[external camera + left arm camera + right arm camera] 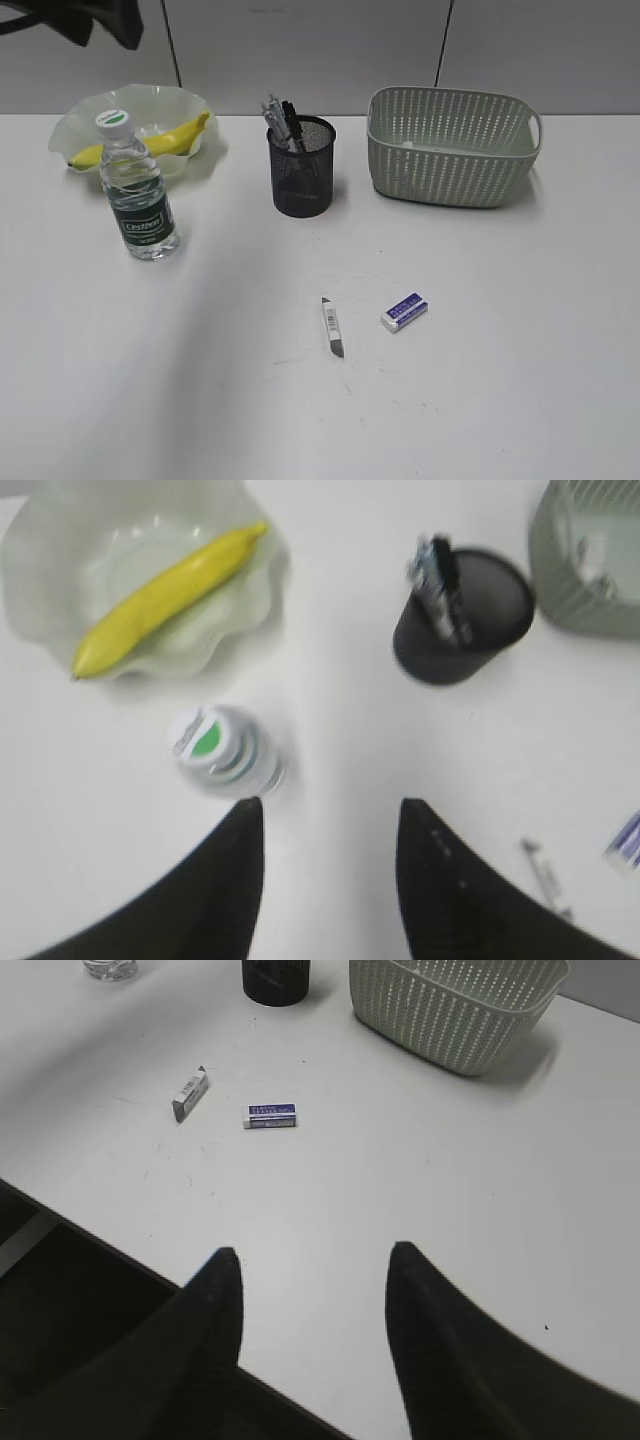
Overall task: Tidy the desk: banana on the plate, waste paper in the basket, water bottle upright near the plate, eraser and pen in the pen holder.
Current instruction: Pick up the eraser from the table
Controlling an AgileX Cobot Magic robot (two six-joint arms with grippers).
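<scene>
The banana (150, 143) lies in the pale green plate (80, 115) at the back left. The water bottle (140, 200) stands upright just in front of the plate. The black mesh pen holder (302, 175) holds several pens. The eraser (404, 312) and a short grey pen (332, 327) lie on the desk (500, 380) in front of it. My left gripper (325, 805) is open and empty, high above the bottle (215, 745). My right gripper (315, 1255) is open and empty over the desk's front edge, apart from the eraser (271, 1115). A blurred white lump, perhaps the waste paper (600, 555), lies in the basket.
The sage green basket (455, 160) stands at the back right. A dark part of the left arm (90, 20) hangs over the back left corner. The desk's front edge and a dark gap below it (60, 1300) show in the right wrist view.
</scene>
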